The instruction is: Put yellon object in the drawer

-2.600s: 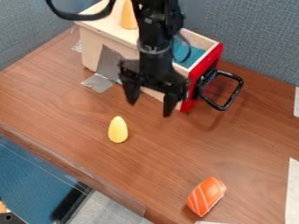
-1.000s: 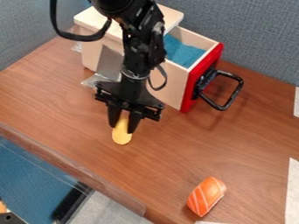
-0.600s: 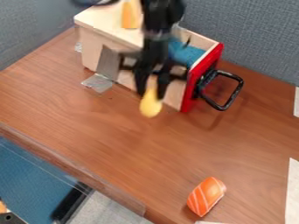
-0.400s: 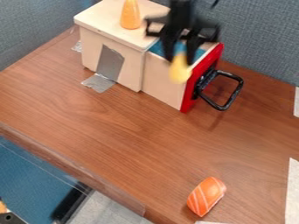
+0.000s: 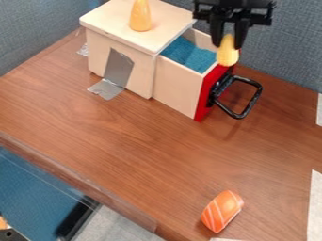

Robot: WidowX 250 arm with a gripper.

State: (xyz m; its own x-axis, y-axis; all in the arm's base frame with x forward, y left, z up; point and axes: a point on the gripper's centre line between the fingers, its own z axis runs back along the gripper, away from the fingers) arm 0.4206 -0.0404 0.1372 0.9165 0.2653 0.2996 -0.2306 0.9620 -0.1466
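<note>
The black gripper (image 5: 228,42) hangs near the top right of the camera view, shut on the yellow object (image 5: 227,52). The object's rounded lower end points down, and in the view it overlaps the upper part of the drawer's red front. The drawer (image 5: 177,87) is pulled out of the wooden box, with a blue lining (image 5: 189,54) showing inside. How high the yellow object is above the drawer, I cannot tell.
An orange cone-shaped piece (image 5: 140,17) stands on top of the wooden box (image 5: 119,30). The black drawer handle (image 5: 254,100) juts out to the right. An orange-and-white striped piece (image 5: 222,211) lies near the table's front. Grey partition walls stand behind.
My gripper came down onto the yellow object on the table, took hold of it, and carried it up and to the right to the drawer's front end.
</note>
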